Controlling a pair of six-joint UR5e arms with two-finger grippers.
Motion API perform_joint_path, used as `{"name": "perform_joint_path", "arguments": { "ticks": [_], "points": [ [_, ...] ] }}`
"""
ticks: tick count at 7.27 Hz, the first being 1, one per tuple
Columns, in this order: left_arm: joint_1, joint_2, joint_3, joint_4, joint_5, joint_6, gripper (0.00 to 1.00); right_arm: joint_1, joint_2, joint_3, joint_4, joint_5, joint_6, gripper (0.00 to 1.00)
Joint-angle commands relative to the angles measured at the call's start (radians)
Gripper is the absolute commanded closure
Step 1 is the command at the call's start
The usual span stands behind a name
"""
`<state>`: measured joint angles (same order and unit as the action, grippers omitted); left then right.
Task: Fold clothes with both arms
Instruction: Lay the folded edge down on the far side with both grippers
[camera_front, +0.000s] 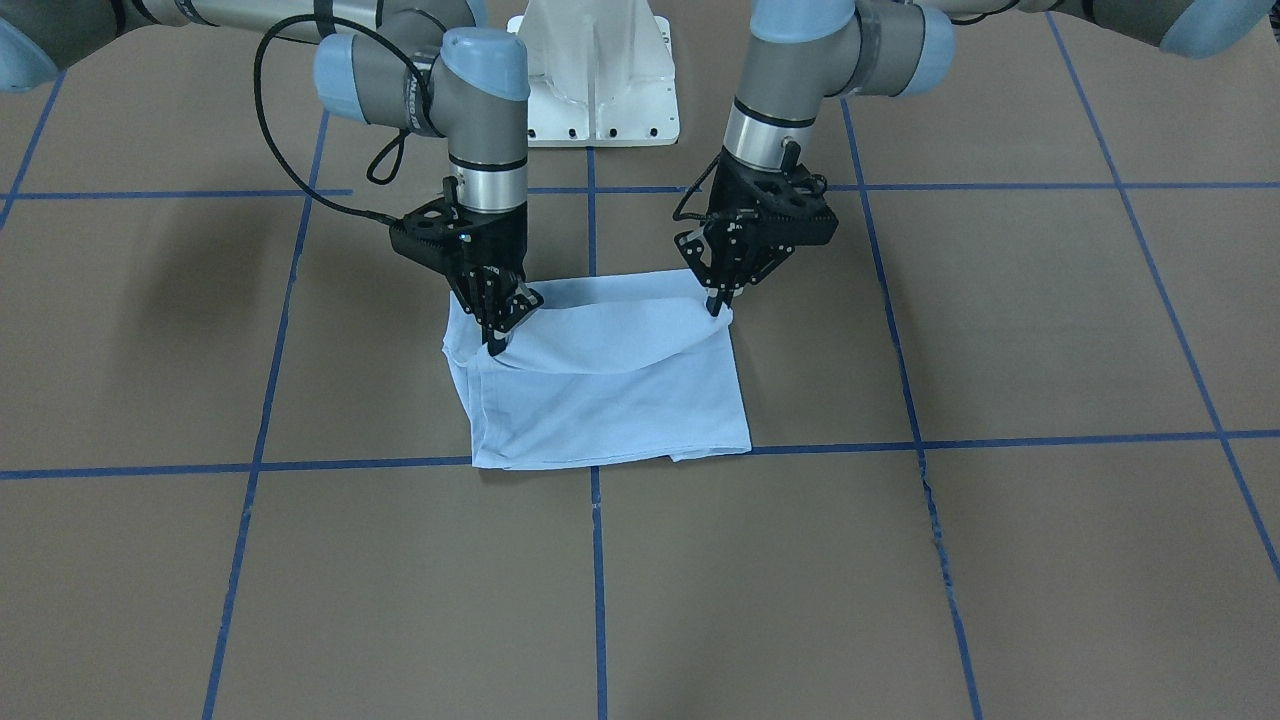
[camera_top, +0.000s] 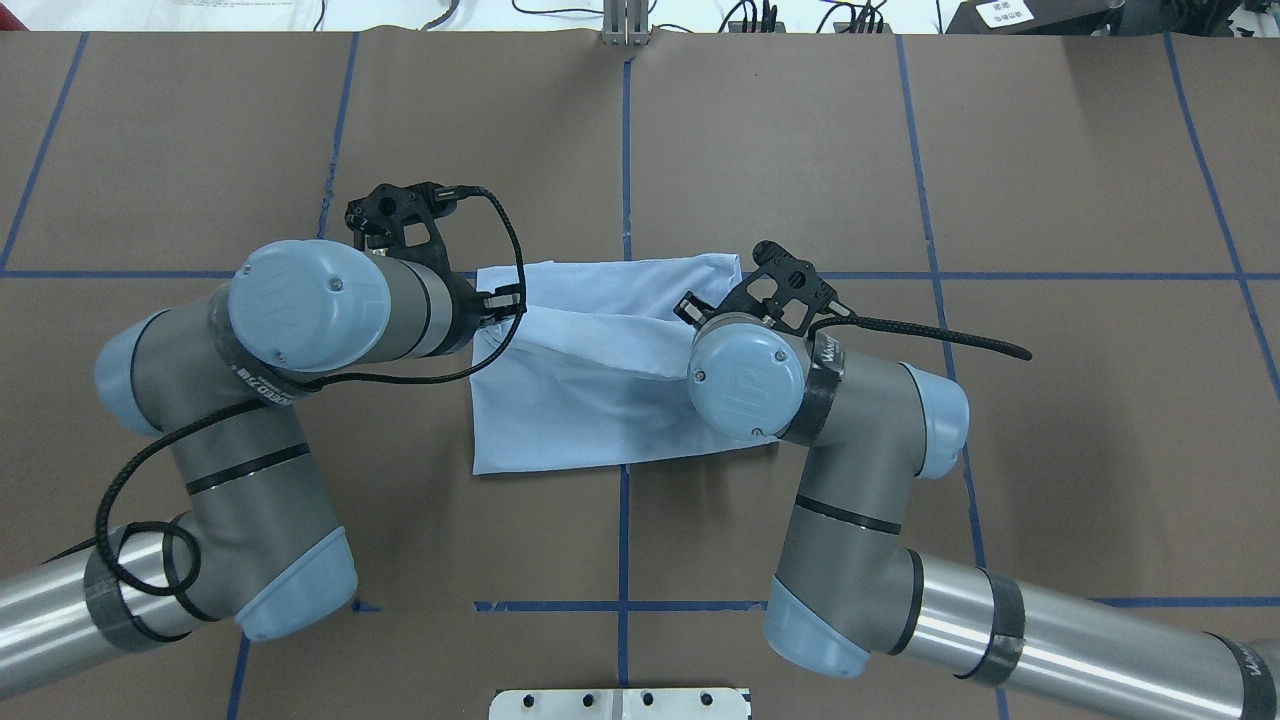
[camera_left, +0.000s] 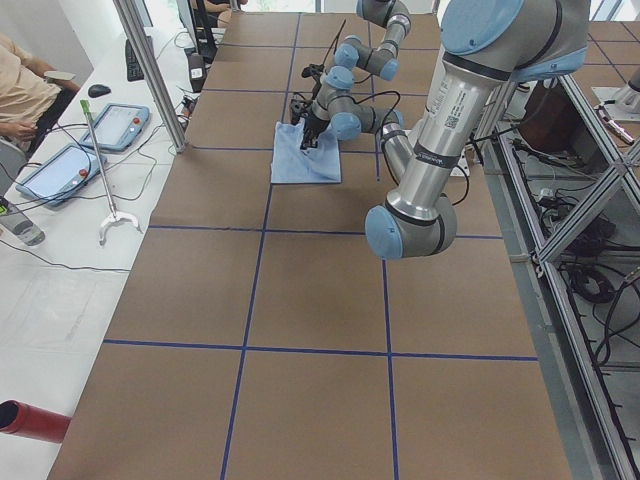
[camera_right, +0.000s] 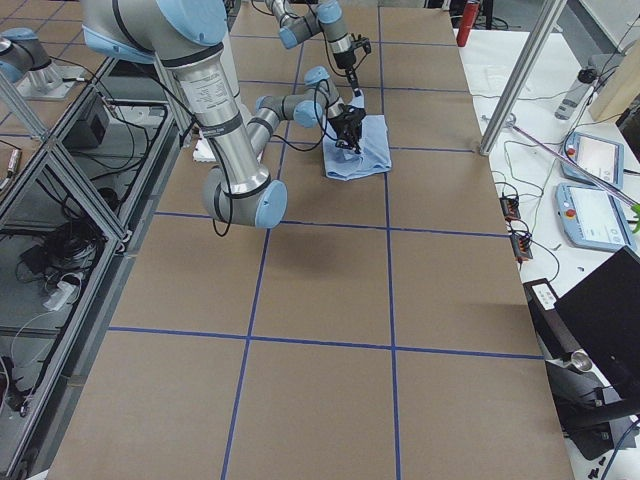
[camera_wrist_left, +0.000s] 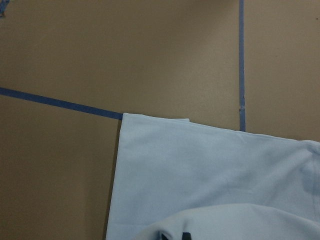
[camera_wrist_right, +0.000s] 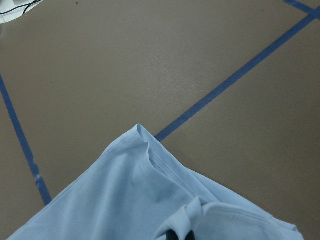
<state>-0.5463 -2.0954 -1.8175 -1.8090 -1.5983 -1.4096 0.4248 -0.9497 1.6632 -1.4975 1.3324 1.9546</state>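
The light blue T-shirt lies folded into a rough rectangle at the middle of the brown table; its print, collar and label are hidden. My left gripper is shut on the edge of the shirt's folded-over flap at one corner and holds it slightly raised. My right gripper is shut on the same edge at the other corner. The cloth sags in a fold between them. In the overhead view the shirt shows between both wrists, which hide the fingertips. The left wrist view shows the shirt flat below; the right wrist view shows it bunched up at the fingers.
The white pedestal base stands behind the shirt. Blue tape lines grid the brown table. A side bench with tablets and a seated person lies beyond the table's far edge, past a metal post.
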Motion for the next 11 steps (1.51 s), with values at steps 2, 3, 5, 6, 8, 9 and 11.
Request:
{"name": "perform_joint_path", "arguments": {
  "ticks": [2, 3, 5, 6, 8, 9, 11],
  "points": [
    [-0.027, -0.031, 0.138, -0.073, 0.003, 0.043, 1.00, 0.041, 0.071, -0.169, 0.095, 0.025, -0.034, 1.00],
    [-0.027, -0.032, 0.162, -0.075, 0.003, 0.044, 1.00, 0.048, 0.072, -0.178, 0.109, 0.027, -0.049, 1.00],
    [-0.027, -0.035, 0.223, -0.134, 0.005, 0.046, 1.00, 0.052, 0.071, -0.181, 0.111, 0.034, -0.072, 1.00],
    [-0.027, -0.032, 0.231, -0.151, 0.005, 0.047, 0.79, 0.052, 0.069, -0.189, 0.109, 0.033, -0.165, 0.35],
    [-0.032, -0.016, 0.196, -0.173, -0.003, 0.157, 0.00, 0.060, 0.074, -0.178, 0.115, 0.034, -0.334, 0.00],
    [-0.034, -0.005, 0.181, -0.180, -0.005, 0.159, 0.00, 0.060, 0.068, -0.142, 0.115, 0.050, -0.406, 0.00],
    [-0.034, -0.005, 0.181, -0.181, -0.005, 0.158, 0.00, -0.004, 0.058, -0.096, 0.109, 0.062, -0.500, 0.00]
  ]
}}
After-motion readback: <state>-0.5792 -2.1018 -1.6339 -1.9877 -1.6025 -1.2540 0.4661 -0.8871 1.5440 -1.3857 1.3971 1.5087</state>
